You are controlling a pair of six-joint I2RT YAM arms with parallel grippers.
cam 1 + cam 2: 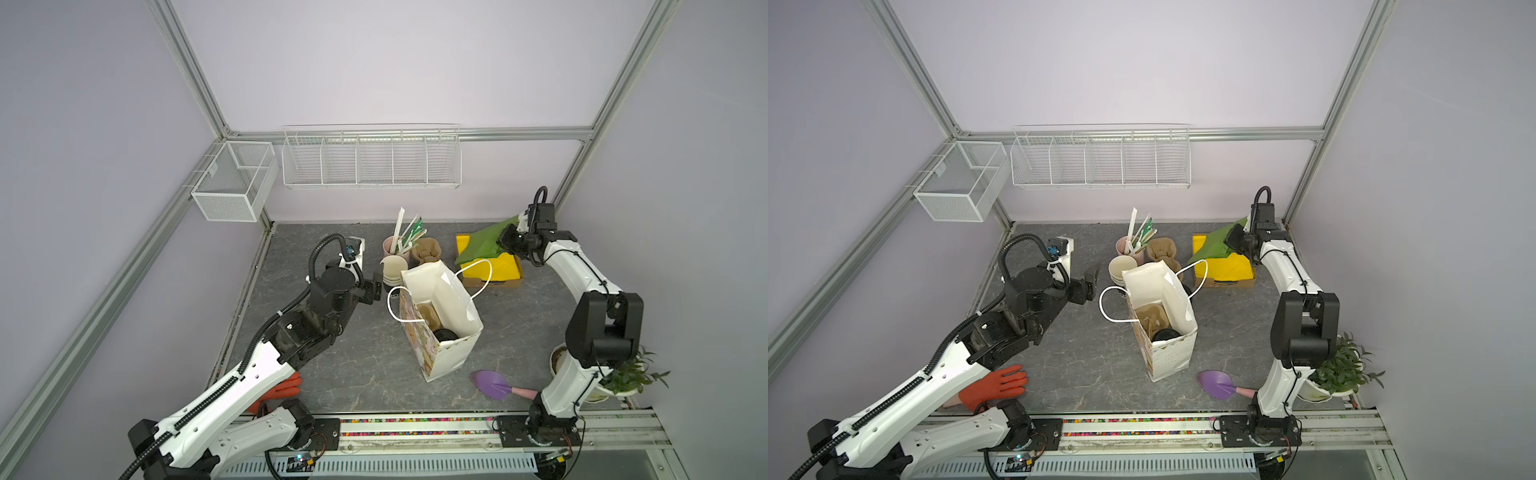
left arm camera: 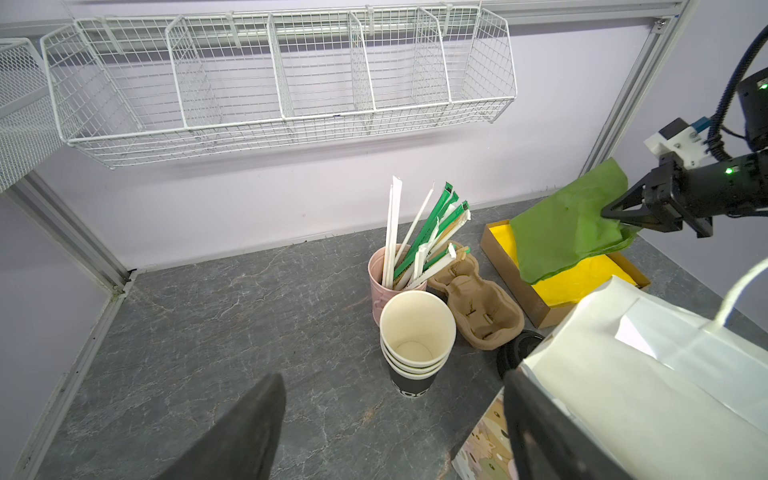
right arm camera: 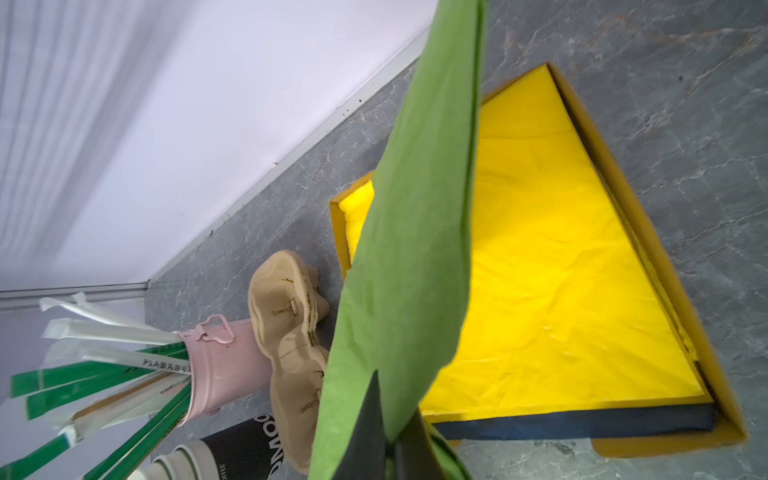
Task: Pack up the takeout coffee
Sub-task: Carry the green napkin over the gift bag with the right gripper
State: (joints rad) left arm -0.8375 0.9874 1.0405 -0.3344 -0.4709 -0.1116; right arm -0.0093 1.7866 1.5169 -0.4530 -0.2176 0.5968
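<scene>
Right now your right pincer (image 2: 611,216) is clamped together on an edge of the green tissue sheet (image 2: 569,224), holding it raised above the cardboard box (image 2: 503,257) of yellow paper at the back of the table (image 1: 332,374). Your left pincer (image 1: 1091,282) stands wide apart and empty, just beside the white paper bag (image 1: 440,361). The takeout coffee (image 1: 446,334) sits inside that bag, black-lidded, next to a pulp cup carrier (image 1: 428,313).
</scene>
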